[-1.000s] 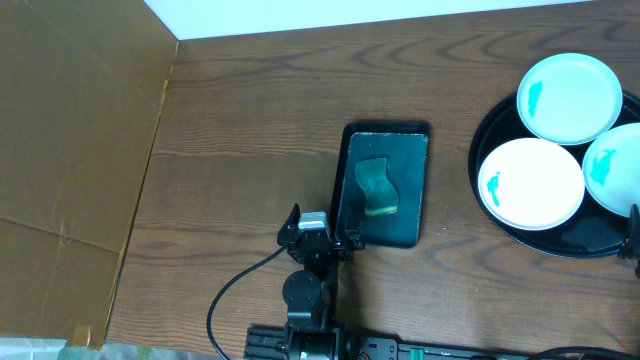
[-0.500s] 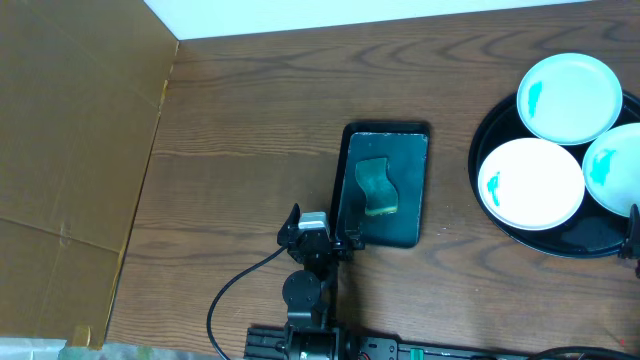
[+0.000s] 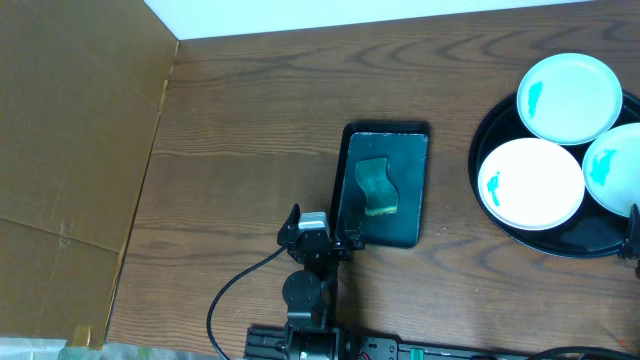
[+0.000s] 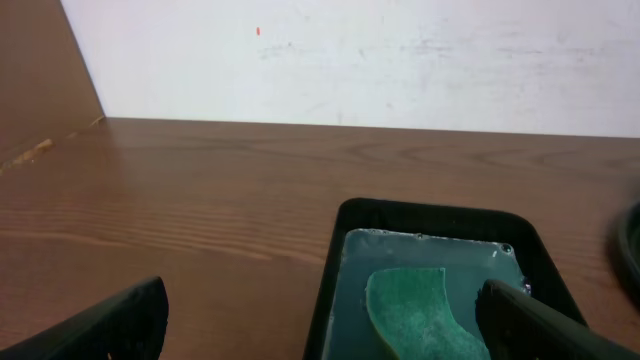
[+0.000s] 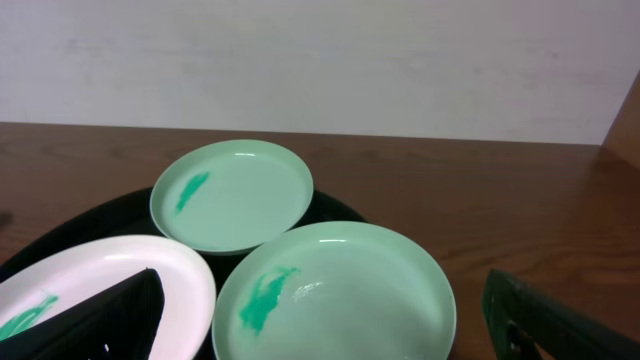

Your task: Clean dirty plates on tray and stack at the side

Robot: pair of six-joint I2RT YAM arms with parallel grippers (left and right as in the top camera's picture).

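Three plates lie on the round black tray (image 3: 492, 122) at the right: a far plate (image 3: 568, 97), a white near-left plate (image 3: 531, 183) and a right plate (image 3: 615, 166) cut by the frame edge. Each has a teal smear. In the right wrist view the far plate (image 5: 231, 194), the near plate (image 5: 335, 294) and the white plate (image 5: 70, 290) show on the tray (image 5: 75, 228). My right gripper (image 5: 320, 335) is open just before the near plate, holding nothing. My left gripper (image 4: 320, 330) is open and empty at the near end of the small rectangular tray (image 3: 414, 148).
A green sponge (image 3: 375, 186) lies in the shallow water of the small rectangular dark tray (image 4: 340, 245), and shows in the left wrist view (image 4: 425, 315). A brown cardboard panel (image 3: 70, 150) stands at the left. A white wall runs along the table's far edge.
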